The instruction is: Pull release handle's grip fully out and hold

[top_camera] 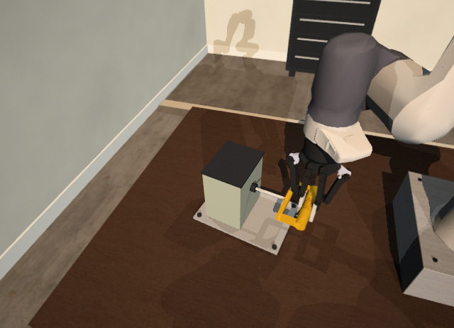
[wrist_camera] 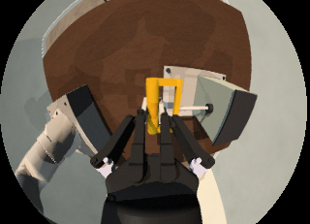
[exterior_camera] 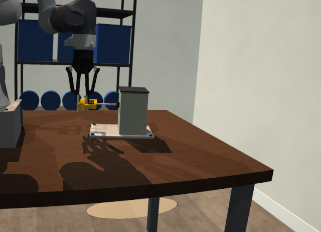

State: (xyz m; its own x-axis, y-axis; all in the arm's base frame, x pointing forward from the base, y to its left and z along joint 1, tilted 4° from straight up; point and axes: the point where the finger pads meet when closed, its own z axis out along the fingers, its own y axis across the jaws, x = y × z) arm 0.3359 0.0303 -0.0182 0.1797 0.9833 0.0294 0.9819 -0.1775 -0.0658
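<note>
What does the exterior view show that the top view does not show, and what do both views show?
Only the exterior view shows the black shelf rack with blue boxes and the dark table legs. Only the top view shows the black chest of drawers and the dark lid's full surface. Both show the black gripper shut on the yellow release handle's grip, its thin rod, and the grey housing on its plate.

No text, label, brand, number or sign can be read on anything in the top, exterior or wrist views.
</note>
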